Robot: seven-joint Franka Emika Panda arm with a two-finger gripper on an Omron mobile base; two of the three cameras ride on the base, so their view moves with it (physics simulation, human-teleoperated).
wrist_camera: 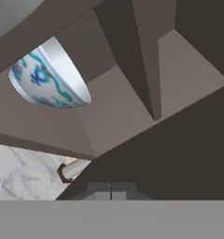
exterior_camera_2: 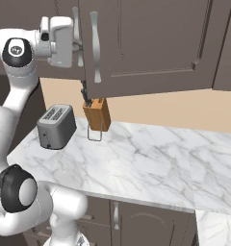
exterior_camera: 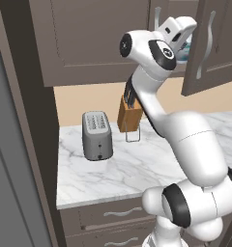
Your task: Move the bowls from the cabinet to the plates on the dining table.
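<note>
The patterned bowl (wrist_camera: 48,77) sits inside the cabinet (wrist_camera: 132,93), on its shelf behind the opened door; in the hand view it appears tilted, rim turned to the right. The tool (wrist_camera: 111,189), raised at the cabinet opening above the counter (exterior_camera: 132,164), is clenched on nothing.

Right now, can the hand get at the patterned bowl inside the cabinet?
Probably yes. The cabinet door stands open, the hand is at the opening, and the blue-patterned bowl sits on the shelf with nothing in front of it. The hand is shut, so it must open first.
</note>
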